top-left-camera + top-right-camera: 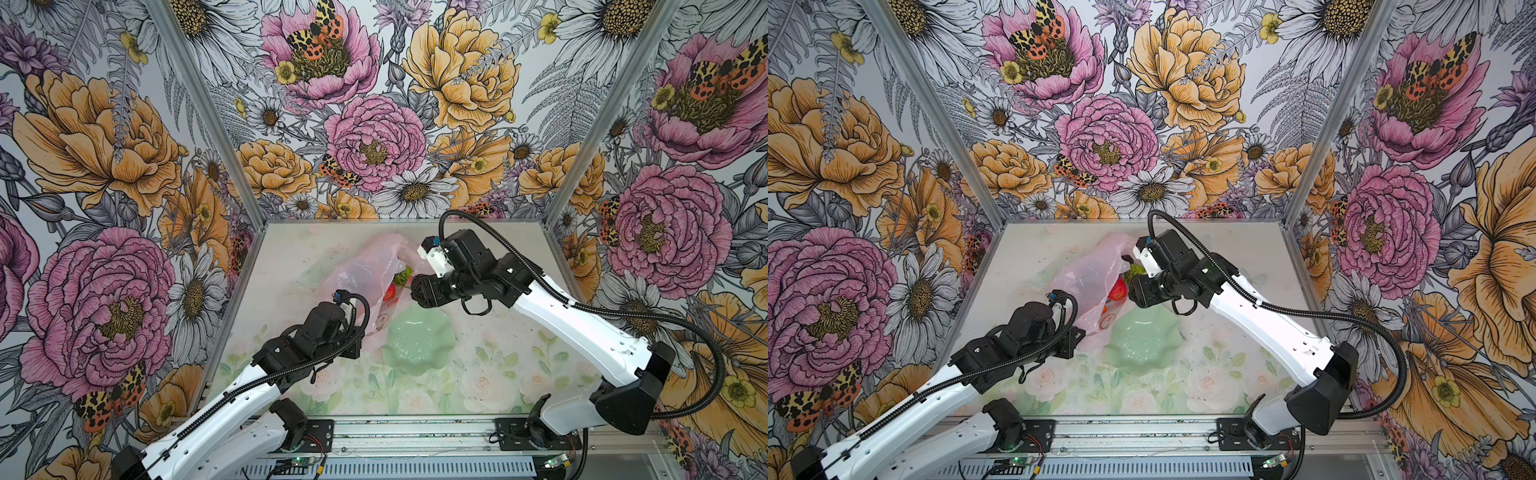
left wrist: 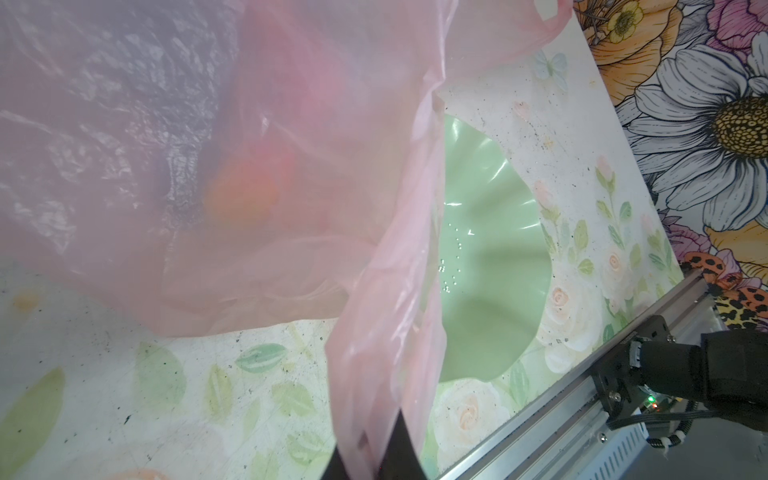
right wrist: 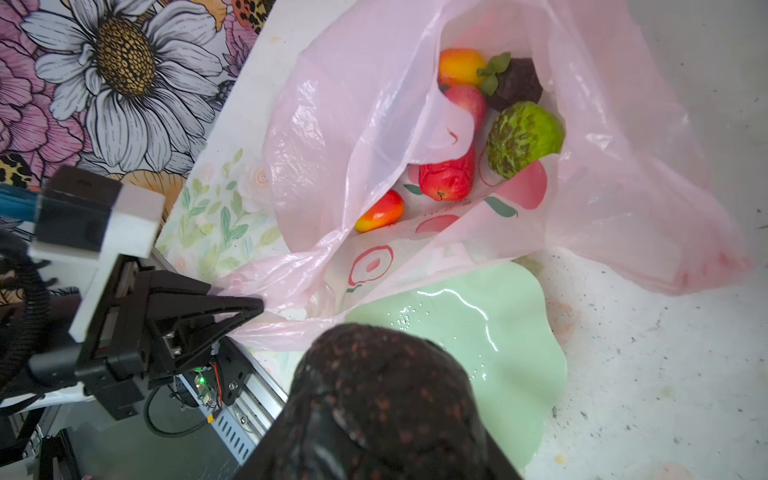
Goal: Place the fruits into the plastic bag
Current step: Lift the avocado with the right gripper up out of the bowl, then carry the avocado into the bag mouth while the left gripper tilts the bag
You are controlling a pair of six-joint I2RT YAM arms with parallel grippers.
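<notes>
As R end effector (image 1: 419, 290) grips lump (image 3: 382, 399), bag (image 3: 332, 124) gapes.

A pink plastic bag (image 1: 1088, 270) lies on the table (image 1: 1229, 286), with a green fruit (image 1: 1136, 271) and a red fruit (image 1: 1118, 291) showing at its mouth. The left gripper (image 1: 1077, 334) pinches its near edge. The right gripper (image 1: 1134, 294) holds a blackish lump (image 1: 1138, 296) at the mouth, just beyond a green dish (image 1: 1142, 345).

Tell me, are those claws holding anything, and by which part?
Left gripper pinches the plastic bag by one handle loop. Right gripper holds the blackish lump by its sides.
</notes>
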